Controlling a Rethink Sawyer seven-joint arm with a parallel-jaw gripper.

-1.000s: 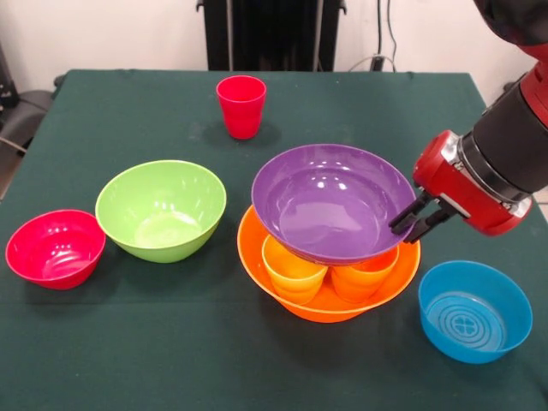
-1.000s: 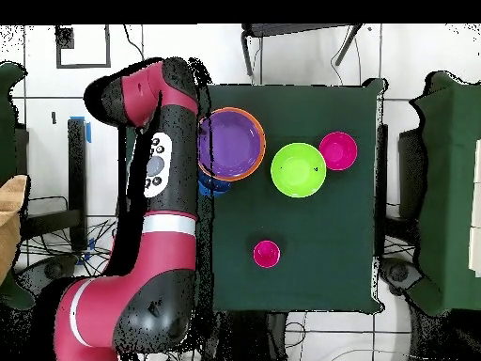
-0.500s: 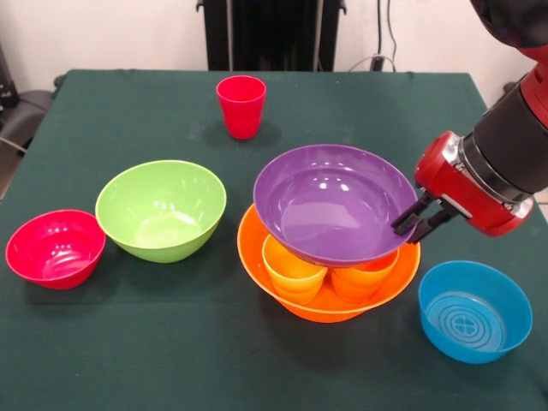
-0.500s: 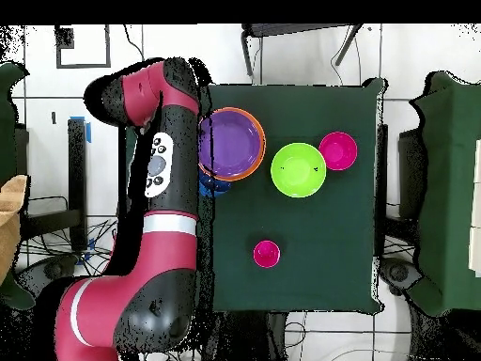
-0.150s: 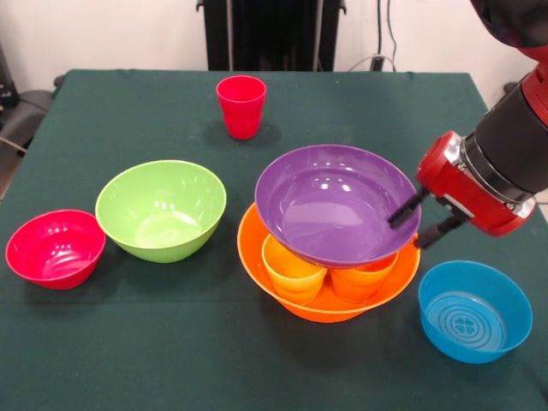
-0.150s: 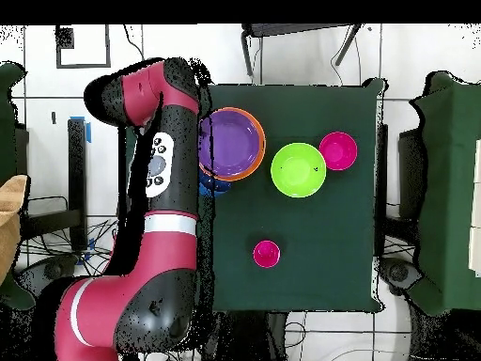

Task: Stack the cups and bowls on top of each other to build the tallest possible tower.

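Front view: you see no readable writing on any piece. The gripper [image 5: 417, 224] stands with its fingers spread, one over the purple bowl's [image 5: 336, 204] right rim and one outside it, gripping nothing. The purple bowl rests tilted on two orange cups [image 5: 294, 270] inside the orange bowl [image 5: 257, 261], forming the tower. Open cloth lies between the green bowl [image 5: 160, 208] and the tower; the red bowl [image 5: 55, 247] sits near the table's [image 5: 128, 103] left edge, the blue bowl [image 5: 473, 310] near the right, the red cup [image 5: 241, 105] toward the far side. Overhead view: the arm [image 6: 164, 169] hides the gripper and most of the blue bowl beside the tower.
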